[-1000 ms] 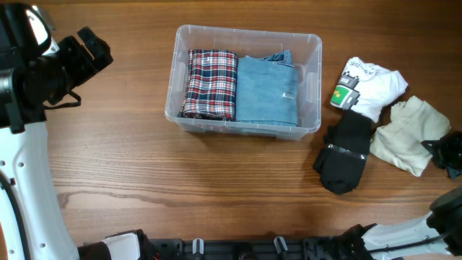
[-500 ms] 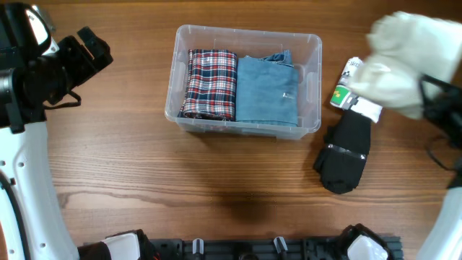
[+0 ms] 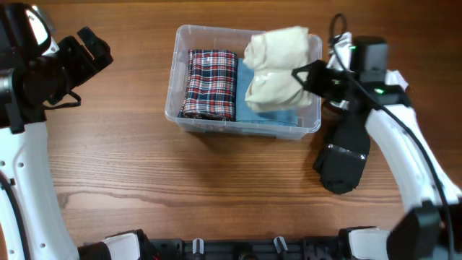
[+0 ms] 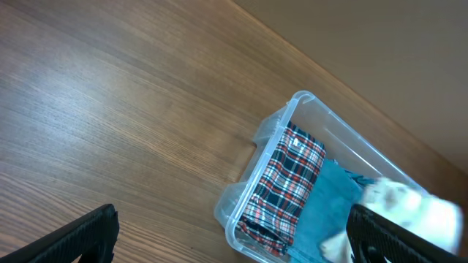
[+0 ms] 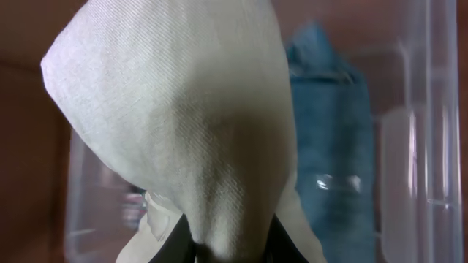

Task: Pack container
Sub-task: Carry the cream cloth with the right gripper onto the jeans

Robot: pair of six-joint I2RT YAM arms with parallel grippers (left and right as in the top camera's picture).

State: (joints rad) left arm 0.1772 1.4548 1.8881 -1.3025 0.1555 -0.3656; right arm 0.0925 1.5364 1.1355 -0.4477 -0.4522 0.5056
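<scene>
The clear container stands at the table's middle back, holding a folded plaid cloth on its left and a folded blue cloth on its right. My right gripper is shut on a cream cloth and holds it hanging over the container's right half, above the blue cloth. In the right wrist view the cream cloth fills the frame between the fingers, with the blue cloth below. My left gripper is open and empty, held high at the far left, away from the container.
A black garment lies on the table right of the container, partly under my right arm. The white item seen earlier is hidden behind the right arm.
My right gripper lifted the cream cloth from the table's right edge and carried it left, over the container's right half. The left arm has not moved.
</scene>
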